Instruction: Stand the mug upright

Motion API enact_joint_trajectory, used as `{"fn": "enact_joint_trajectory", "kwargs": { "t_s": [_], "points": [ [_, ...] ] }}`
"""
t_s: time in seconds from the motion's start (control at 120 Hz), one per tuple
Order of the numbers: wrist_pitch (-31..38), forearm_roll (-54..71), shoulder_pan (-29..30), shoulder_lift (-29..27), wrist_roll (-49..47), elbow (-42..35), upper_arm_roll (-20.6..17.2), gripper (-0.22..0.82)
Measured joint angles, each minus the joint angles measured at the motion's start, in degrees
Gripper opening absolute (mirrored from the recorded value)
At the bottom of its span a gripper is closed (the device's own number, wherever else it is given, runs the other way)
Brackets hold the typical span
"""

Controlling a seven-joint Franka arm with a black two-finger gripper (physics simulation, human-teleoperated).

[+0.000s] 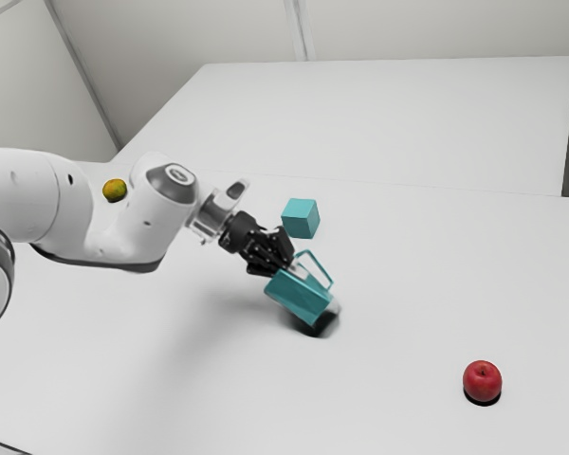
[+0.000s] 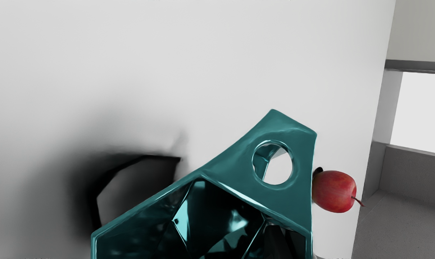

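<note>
In the exterior view my gripper point(image 1: 290, 266) reaches down to the teal mug point(image 1: 300, 296), shut on the wall at its open end. The mug hangs tilted over the table, its handle point(image 1: 317, 267) on the upper side toward the exterior view's right and a dark shadow below. The wrist view looks into the mug's mouth, with the mug's handle point(image 2: 300, 151) standing out from one side of the body point(image 2: 203, 175). Part of my gripper point(image 2: 297, 249) shows at the rim, a dark finger inside the mug; the rest is hidden.
A teal cube point(image 1: 301, 218) stands on the white table point(image 1: 408, 246) behind the mug. Toward the exterior view's right front lies a red apple point(image 1: 482, 380), and a yellow fruit point(image 1: 115, 191) sits behind the arm. The wrist view shows the apple point(image 2: 334, 191) beyond the handle.
</note>
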Motion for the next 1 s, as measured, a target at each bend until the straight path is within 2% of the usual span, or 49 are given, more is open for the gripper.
{"fn": "enact_joint_trajectory", "kwargs": {
  "t_s": [0.2, 0.542, 1.0],
  "points": [
    [4.03, 10.77, -0.01, -3.03, -1.06, 0.08, 0.08, -0.18],
    [11.0, 42.77, -4.55, -9.78, -10.74, -1.31, 0.41, -0.18],
    [19.2, 55.31, -5.26, -11.46, -20.43, -6.89, 1.37, -0.18]
  ]
}}
